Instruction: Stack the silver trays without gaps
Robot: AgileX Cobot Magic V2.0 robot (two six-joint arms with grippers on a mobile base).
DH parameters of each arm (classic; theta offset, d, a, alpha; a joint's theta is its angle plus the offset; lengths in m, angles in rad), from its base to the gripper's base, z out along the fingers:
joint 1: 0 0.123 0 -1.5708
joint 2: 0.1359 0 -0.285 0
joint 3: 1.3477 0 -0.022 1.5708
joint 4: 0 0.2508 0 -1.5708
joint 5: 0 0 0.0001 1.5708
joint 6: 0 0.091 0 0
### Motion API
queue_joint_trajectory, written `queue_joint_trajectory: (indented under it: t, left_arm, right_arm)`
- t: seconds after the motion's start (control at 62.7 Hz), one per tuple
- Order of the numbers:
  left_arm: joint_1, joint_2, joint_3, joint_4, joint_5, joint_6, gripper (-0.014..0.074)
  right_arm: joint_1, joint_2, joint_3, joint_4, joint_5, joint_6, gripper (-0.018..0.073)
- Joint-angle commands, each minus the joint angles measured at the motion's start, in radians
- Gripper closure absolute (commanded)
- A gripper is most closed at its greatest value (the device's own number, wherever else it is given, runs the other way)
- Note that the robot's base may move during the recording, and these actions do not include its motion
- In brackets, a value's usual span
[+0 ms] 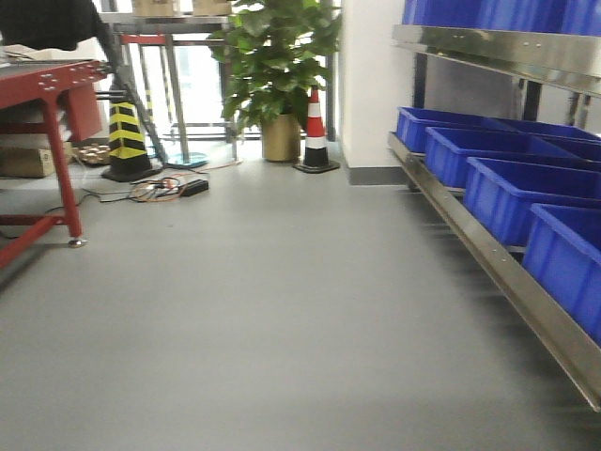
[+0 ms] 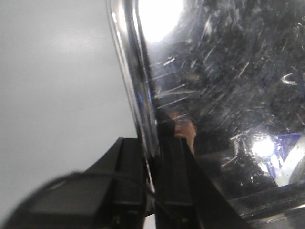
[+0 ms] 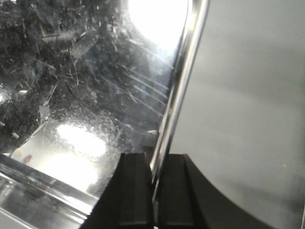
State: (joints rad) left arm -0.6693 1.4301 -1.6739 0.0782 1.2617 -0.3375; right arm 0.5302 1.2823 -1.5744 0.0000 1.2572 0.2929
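Biggest thing first: a smooth, matte grey floor (image 1: 263, 310) is spread across most of the front view, slightly blurred. Down the right side, a long polished steel shelf rail (image 1: 507, 282) is lined with boxy blue plastic bins (image 1: 512, 193), straight-walled with thick lips. A bushy potted plant (image 1: 277, 56) and a red-and-white striped cone (image 1: 315, 132) are parked at the back by the white wall.

Then the silver tray (image 2: 224, 86): mirror-bright steel, heavily scuffed with fine scratches, big glare blobs on it, and a rounded out-turned rim. It's carried between the two arms, with plain grey seen past its edge in both wrist views. The blocky black jaws of the left gripper (image 2: 151, 157) are clamped onto the rim, one finger on each face. The right gripper (image 3: 153, 164) is pinched onto its rim the same way.
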Motion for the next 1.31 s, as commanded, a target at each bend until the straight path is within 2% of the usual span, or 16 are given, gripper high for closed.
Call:
queue_joint_trajectory:
  t: [0.0, 1.291]
  left_arm:
    - [-0.044, -0.032, -0.023, -0.011, 0.045, 0.028, 0.0645]
    - [-0.044, -0.032, -0.023, -0.023, 0.045, 0.028, 0.0645]
  right_arm:
    - [0.006, -0.024, -0.031, 0.021, 0.041, -0.026, 0.0503]
    - [0.006, -0.024, -0.031, 0.021, 0.041, -0.026, 0.0503]
